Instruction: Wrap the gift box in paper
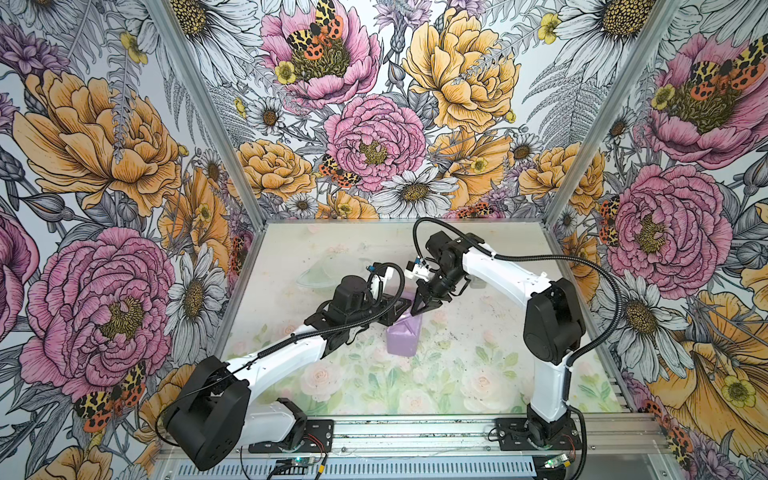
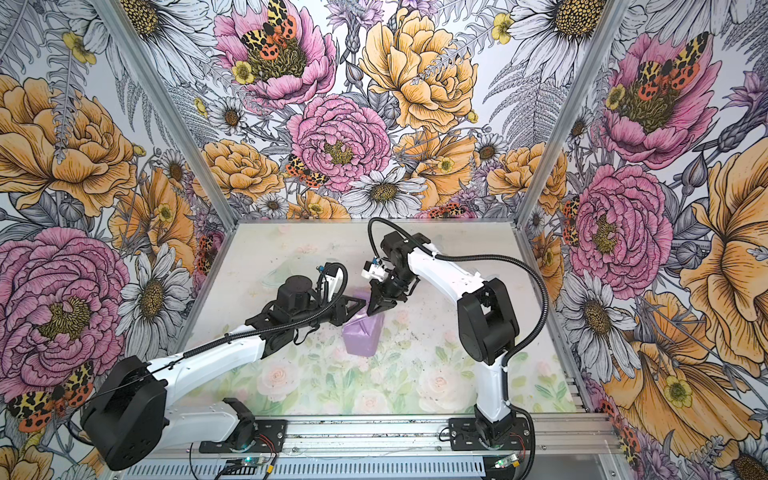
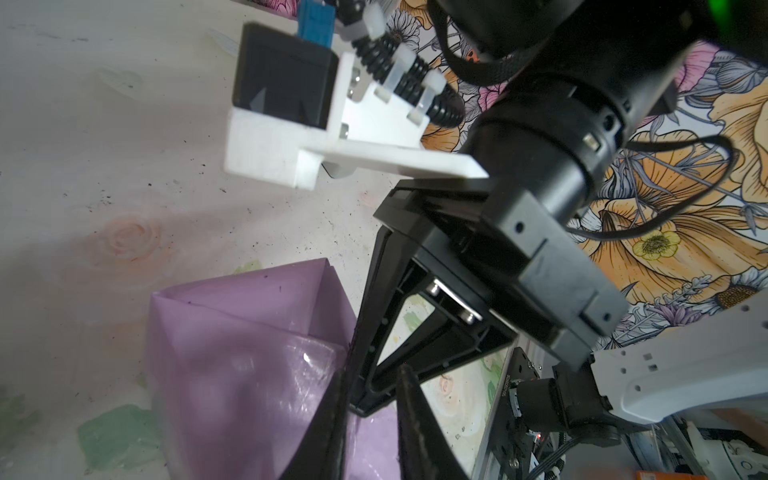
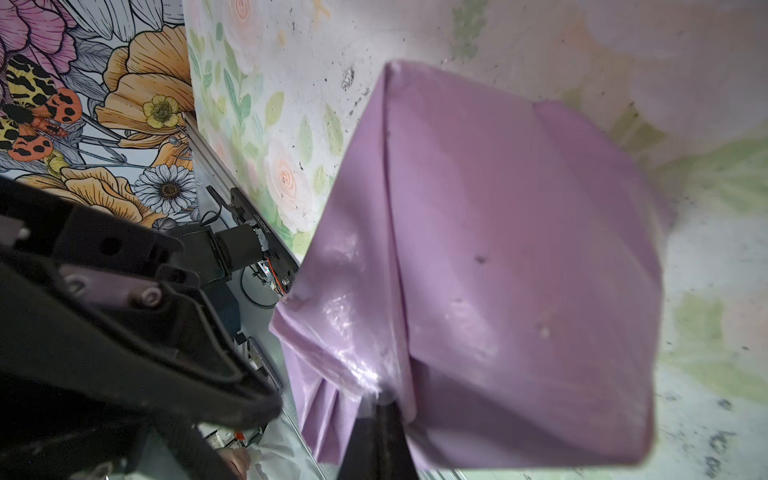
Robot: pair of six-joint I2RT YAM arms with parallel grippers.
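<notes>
1. Both top views: gift box (image 1: 400,341) wrapped in lilac paper (image 1: 405,326), lying in the middle of the table (image 1: 478,357).
2. Right gripper (image 1: 415,311): closed, tip pressing on the paper at the far end.
3. Left gripper (image 2: 361,307): at the far-left corner, fingers (image 3: 419,424) narrowly apart, paper showing between; cannot tell whether gripping.

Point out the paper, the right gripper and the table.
the paper (image 4: 519,249): right wrist view, on its broad lilac face.
the right gripper (image 1: 414,311): in a top view, at its closed fingertips.
the table (image 1: 478,374): in a top view, on bare printed surface.
</notes>
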